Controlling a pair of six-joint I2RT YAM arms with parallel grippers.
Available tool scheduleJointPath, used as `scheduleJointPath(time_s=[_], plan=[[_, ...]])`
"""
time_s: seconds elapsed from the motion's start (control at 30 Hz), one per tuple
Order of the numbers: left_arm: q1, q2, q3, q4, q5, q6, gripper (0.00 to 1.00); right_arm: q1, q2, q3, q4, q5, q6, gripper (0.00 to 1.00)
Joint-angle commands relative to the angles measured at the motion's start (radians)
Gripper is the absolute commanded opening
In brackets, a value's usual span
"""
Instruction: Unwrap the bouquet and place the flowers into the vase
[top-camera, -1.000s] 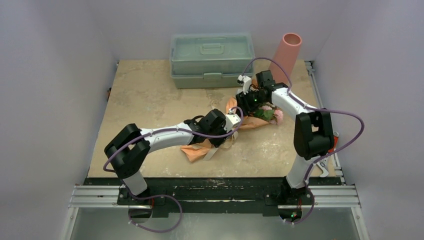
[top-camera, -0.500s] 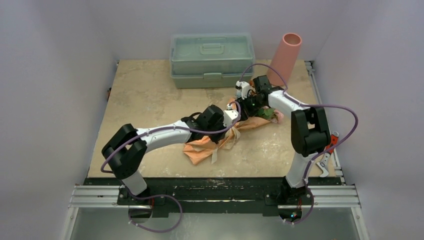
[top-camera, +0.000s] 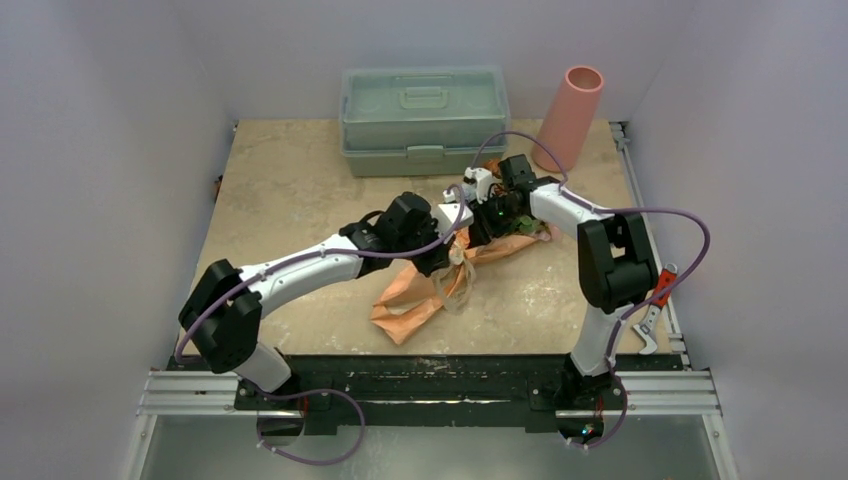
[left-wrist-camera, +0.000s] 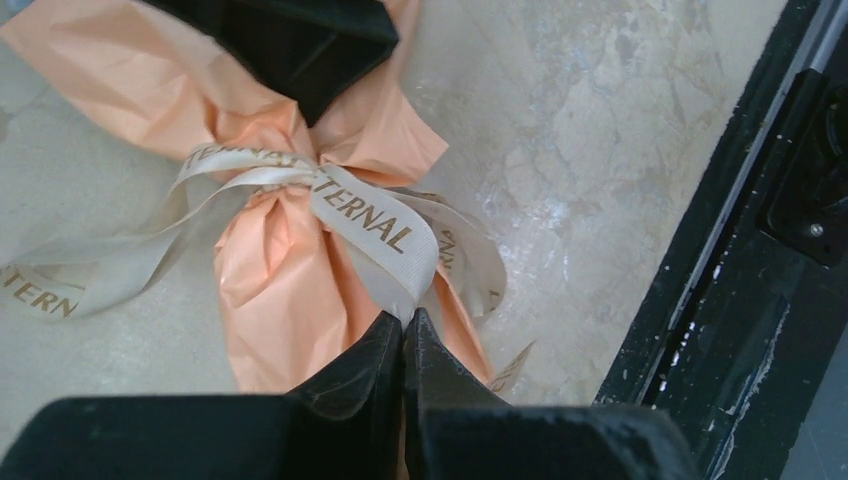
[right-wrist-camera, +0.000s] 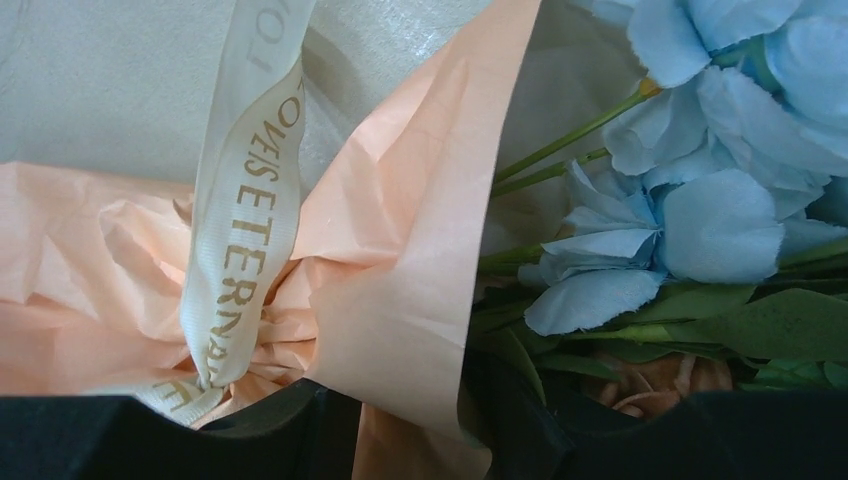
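1. Bouquet (top-camera: 498, 247) lies wrapped on the table (top-camera: 290, 180), apart from the vase (top-camera: 570, 115).
2. Left gripper (left-wrist-camera: 404, 322) is clamped on the ribbon (left-wrist-camera: 370, 215).
3. Right gripper (right-wrist-camera: 420, 425) has its jaws apart around the orange paper (right-wrist-camera: 400, 300).

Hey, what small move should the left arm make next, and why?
Probably pull the left gripper slowly back from the bouquet: its jaws are shut on the ribbon, which is knotted, and the right gripper straddles the bouquet's neck.

The left pincer (left-wrist-camera: 404, 335) has clamped shut on the ribbon (left-wrist-camera: 375, 215).
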Motion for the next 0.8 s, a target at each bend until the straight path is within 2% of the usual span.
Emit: scheduleJointPath(time_s=[0.0,0.03,0.13,0.23,0.43,0.5,0.63,0.77], plan=[[0.096,-0.037,0.017,-0.006,0.062,0.012,0.00,0.000,0.022,-0.010,0.039,0.053,-0.001,0.51],[0.109,-0.035,0.010,-0.011,0.072,0.026,0.07,0.001,0.021,-0.011,0.040,0.053,0.001,0.50],[0.122,-0.059,0.003,-0.003,0.129,0.137,0.41,0.006,0.017,-0.005,0.040,0.053,0.009,0.51],[0.120,-0.118,-0.018,0.066,0.192,0.198,0.57,0.010,0.014,-0.006,0.039,0.053,0.017,0.50],[0.106,-0.105,0.048,0.039,0.228,0.284,0.61,0.017,0.016,-0.007,0.042,0.054,0.029,0.50],[0.086,-0.078,0.075,0.006,0.226,0.353,0.64,0.019,0.017,-0.005,0.042,0.056,0.032,0.50],[0.002,-0.039,0.077,-0.026,0.141,0.526,0.63,0.022,0.022,0.004,0.039,0.059,0.037,0.51],[-0.001,0.012,0.076,0.012,0.110,0.620,0.62,0.023,0.026,0.010,0.038,0.057,0.039,0.51]])
